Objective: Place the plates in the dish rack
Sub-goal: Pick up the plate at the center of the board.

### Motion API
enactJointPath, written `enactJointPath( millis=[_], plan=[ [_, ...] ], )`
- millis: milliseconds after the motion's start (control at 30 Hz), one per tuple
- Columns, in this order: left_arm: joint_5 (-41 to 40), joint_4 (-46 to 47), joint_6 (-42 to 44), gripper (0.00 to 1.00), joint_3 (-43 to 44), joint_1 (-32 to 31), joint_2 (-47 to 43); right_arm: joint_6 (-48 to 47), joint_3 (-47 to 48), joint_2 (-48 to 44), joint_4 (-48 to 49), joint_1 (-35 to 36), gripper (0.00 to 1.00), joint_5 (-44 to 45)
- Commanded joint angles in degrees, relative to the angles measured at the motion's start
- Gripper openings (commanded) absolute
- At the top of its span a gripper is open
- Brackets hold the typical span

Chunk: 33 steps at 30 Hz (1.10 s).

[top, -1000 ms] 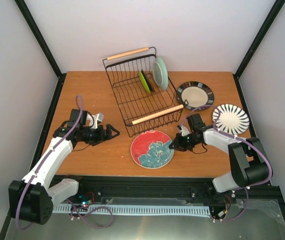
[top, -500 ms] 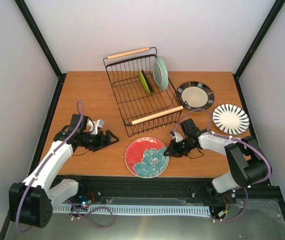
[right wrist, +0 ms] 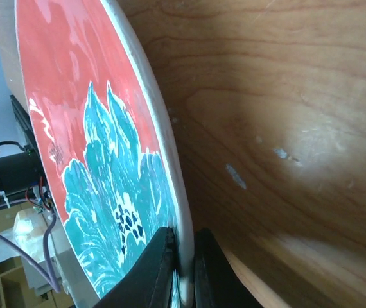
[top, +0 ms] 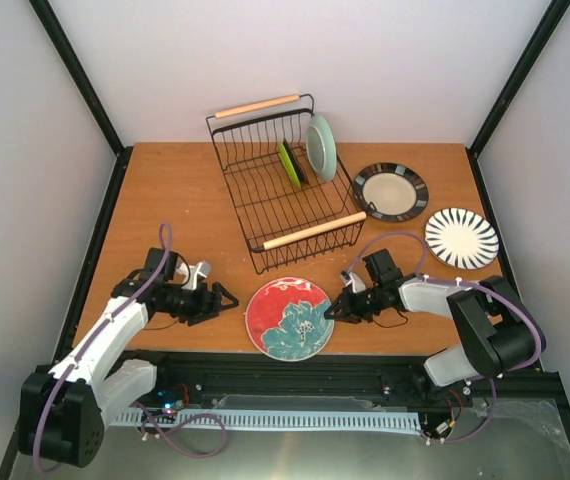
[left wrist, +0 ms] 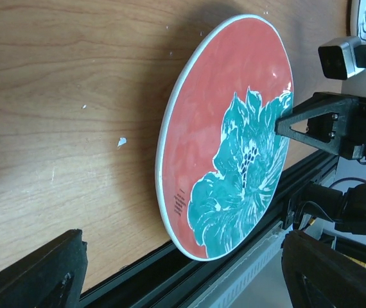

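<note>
The red plate with a teal flower lies near the table's front edge, its right rim pinched by my right gripper; the pinch shows in the right wrist view. It also shows in the middle of the left wrist view. My left gripper is open and empty just left of that plate. The black wire dish rack holds the lime green plate and the mint green plate upright. The black-rimmed cream plate and the white striped plate lie flat at the right. The small dark red plate is out of view.
The rack's near wooden handle lies just behind the red plate. The black front rail runs along the table's near edge, close under the plate.
My right gripper has dragged the red plate left and toward the front edge. My left gripper has moved nearer and now sits just left of the plate.
</note>
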Motion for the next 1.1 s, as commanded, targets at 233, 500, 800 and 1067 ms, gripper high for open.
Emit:
enactJointPath(
  millis=[233,500,800,1067],
  plan=[
    [2.6,5.7,-4.2,0.85,-2.7,-0.4,-3.2,3.9,4.2,0.4,-2.1,1.9,0.03,-3.1],
    [0.5,4.4,-6.7,0.81,-3.7,-0.4,-4.6,4.9,6.8,1.6,-1.0,2.6,0.03,-6.5],
    [-0.3,4.3,-7.9,0.80,-3.8,-0.4,-5.6,6.8,7.8,1.0,1.0,2.7,0.03,-10.0],
    [0.0,5.3,-7.9,0.79,-4.4,-0.4,-4.8,8.4,7.9,-0.9,2.0,2.7,0.03,-11.7]
  ],
)
